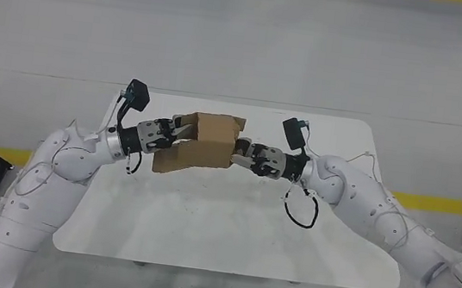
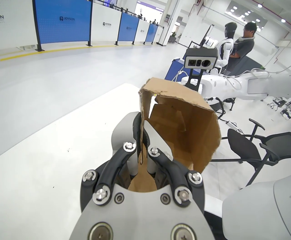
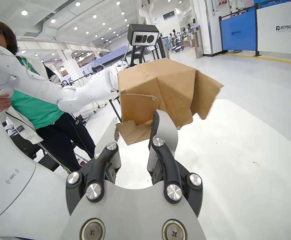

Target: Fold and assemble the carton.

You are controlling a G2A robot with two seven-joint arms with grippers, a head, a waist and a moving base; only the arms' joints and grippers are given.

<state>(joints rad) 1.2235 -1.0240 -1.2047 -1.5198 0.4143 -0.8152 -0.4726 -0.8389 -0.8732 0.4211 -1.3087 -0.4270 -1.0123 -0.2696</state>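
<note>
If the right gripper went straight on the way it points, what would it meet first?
The carton: its ragged flap lies directly ahead of the right gripper, though whether they touch yet is unclear.

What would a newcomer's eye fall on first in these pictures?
The brown carton, half-formed and creased, hangs in the air over the white table. The left gripper is clamped on one carton wall; the right gripper sits at a flap on the opposite side.
</note>
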